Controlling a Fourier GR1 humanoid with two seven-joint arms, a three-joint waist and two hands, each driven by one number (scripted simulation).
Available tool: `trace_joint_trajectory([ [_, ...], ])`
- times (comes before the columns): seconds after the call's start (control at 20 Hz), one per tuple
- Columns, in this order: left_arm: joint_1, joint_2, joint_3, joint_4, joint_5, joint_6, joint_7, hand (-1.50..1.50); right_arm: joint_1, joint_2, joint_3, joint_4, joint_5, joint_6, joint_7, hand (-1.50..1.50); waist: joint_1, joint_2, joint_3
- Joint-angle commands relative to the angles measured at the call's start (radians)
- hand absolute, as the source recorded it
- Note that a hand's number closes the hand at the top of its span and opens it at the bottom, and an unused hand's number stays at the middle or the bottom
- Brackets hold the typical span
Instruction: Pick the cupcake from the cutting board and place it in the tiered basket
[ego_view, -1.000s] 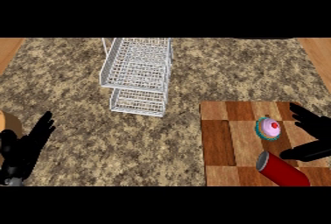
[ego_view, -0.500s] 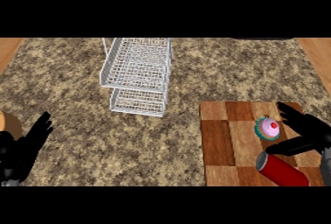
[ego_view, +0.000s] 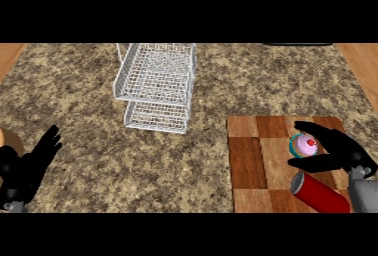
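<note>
Looking steeply down, you have a bench (ego_view: 88, 115) topped in speckled stone, brown and cream, grainy and matte. A wood strip (ego_view: 362, 60), orange-toned and smooth, borders it at the far right; a matching sliver shows at the far left corner.

Far centre: tiered basket (ego_view: 156, 85), white wire mesh in two rectangular trays. The upper one is larger, and the lower one steps out toward you. It stands well apart from both hands.

Near right: cutting board (ego_view: 255, 150), a flat rectangle in a checker of light and dark wood blocks, lying on the stone.

Cupcake (ego_view: 303, 144): on the cutting board, right of its middle. It has pink frosting, a red dot on top and a teal wrapper showing at its left rim. It is small and round.

Red cylinder (ego_view: 319, 192): glossy, lying tilted on the board's near right part, just beside the cupcake.

Right hand (ego_view: 341, 152): black, over the board. Its fingers arch wide around the cupcake's far and right side, with the thumb stretched along the near side. The cupcake sits in the gap between them. You cannot tell whether they touch it.

Left hand (ego_view: 29, 167): at the lower left edge, fingers straight and up, holding nothing, resting.
</note>
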Motion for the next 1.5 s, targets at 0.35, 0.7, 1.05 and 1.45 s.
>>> trace_joint_trajectory([
  [0.35, -0.025, 0.015, 0.053, 0.025, 0.001, -0.049, 0.005, 0.00, 0.017, 0.078, -0.018, -0.041, 0.070, -0.139, -0.130, 1.50, 0.001, 0.007, 0.011],
  [0.7, -0.029, -0.022, -0.020, -0.033, -0.039, -0.043, 0.031, 0.00, -0.163, 0.235, 0.323, -0.156, 0.395, -0.280, 0.048, 1.50, 0.117, 0.001, -0.008],
  [1.05, -0.062, -0.024, -0.062, -0.030, -0.055, -0.070, 0.031, 0.00, -0.358, 0.324, 0.544, -0.106, 0.645, -0.335, 0.266, 1.50, 0.185, -0.008, -0.018],
  [1.45, -0.081, -0.038, -0.076, -0.004, -0.056, -0.074, 0.050, 0.00, -0.626, 0.326, 0.694, -0.077, 0.892, -0.438, 0.615, 1.50, 0.178, -0.021, -0.008],
])
